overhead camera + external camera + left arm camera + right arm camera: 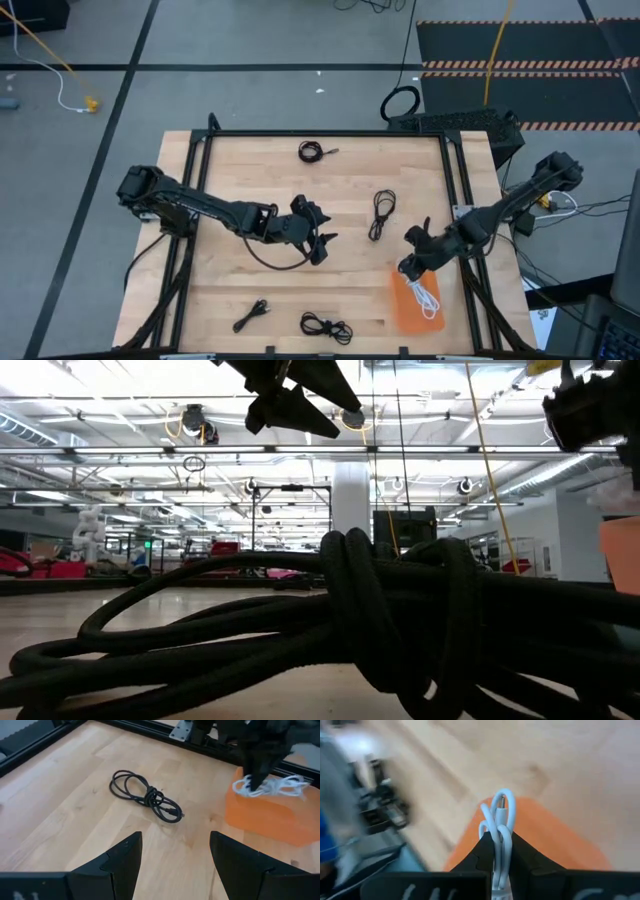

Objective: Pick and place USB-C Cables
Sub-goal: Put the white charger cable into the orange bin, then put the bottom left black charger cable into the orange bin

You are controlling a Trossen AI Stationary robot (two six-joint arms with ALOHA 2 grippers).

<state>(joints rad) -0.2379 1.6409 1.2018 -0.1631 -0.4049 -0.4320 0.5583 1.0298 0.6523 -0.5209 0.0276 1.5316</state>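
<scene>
My right gripper point(410, 264) is shut on the white USB-C cable point(426, 296) above the orange bin point(408, 312) at the table's right near part. My left gripper point(175, 855) hovers open over the table's middle point(322, 243) and touches nothing. One black cable bundle point(146, 796) lies flat on the wood between it and the bin point(381, 214). Three more black bundles lie on the table: at the far edge point(312, 151), near left point(250, 315) and near middle point(326, 326). The last of these fills the foreground of the low view point(400, 620). My right gripper pinches the white cable's coiled loops point(498, 836) between its two fingers, several strands together. The fingers come from above, slanting down toward the bin. The bundle spreads out to both sides of the fingers over the orange bin's open top point(287, 785).
A black metal frame point(320, 133) borders the wooden table. A large black cable ring point(401, 102) lies on the floor and a long yellow cord point(497, 50) hangs down from above beyond the far edge. Bare wood lies between the left gripper and the near bundles.
</scene>
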